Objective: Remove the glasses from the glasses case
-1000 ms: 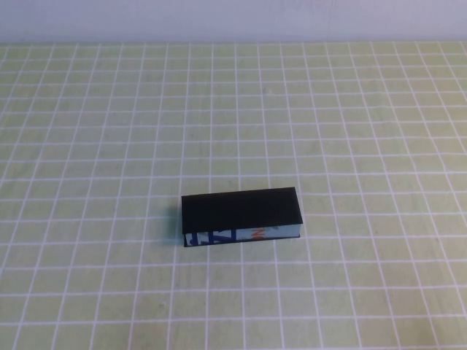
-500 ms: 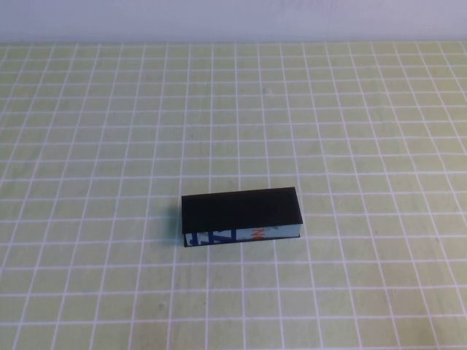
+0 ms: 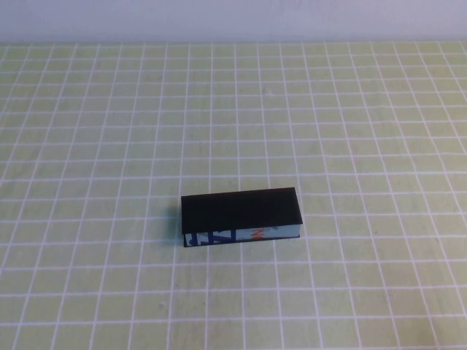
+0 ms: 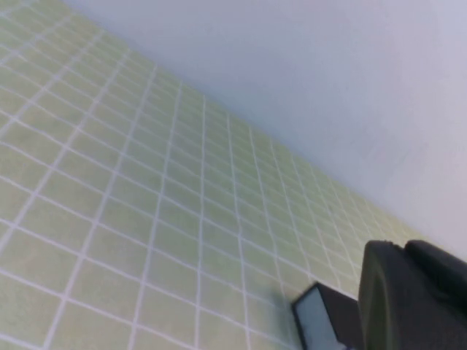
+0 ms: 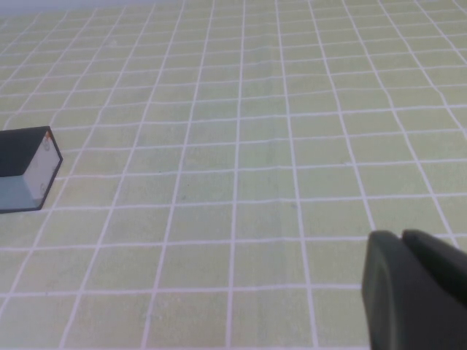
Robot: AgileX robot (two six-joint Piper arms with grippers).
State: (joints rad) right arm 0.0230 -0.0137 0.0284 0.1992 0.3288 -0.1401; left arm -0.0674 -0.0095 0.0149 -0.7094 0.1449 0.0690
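Both claws sat off to the sides, left claw (image 4: 412,299) and right claw (image 5: 416,288) showing too little to tell their grip, while the closed glasses case (image 3: 241,217) lay mid-tabletop (image 3: 365,131), light enough to skid or flip if its lid were pried single-handedly.

From my station, the only obstacle on the gridded mat (image 3: 109,146) is the glasses case (image 3: 241,216), lid shut, lying flat. I see open mat on all its sides. Left gripper (image 4: 408,295) sits off to its left, right gripper (image 5: 416,288) well off to its right, neither blocking approach.
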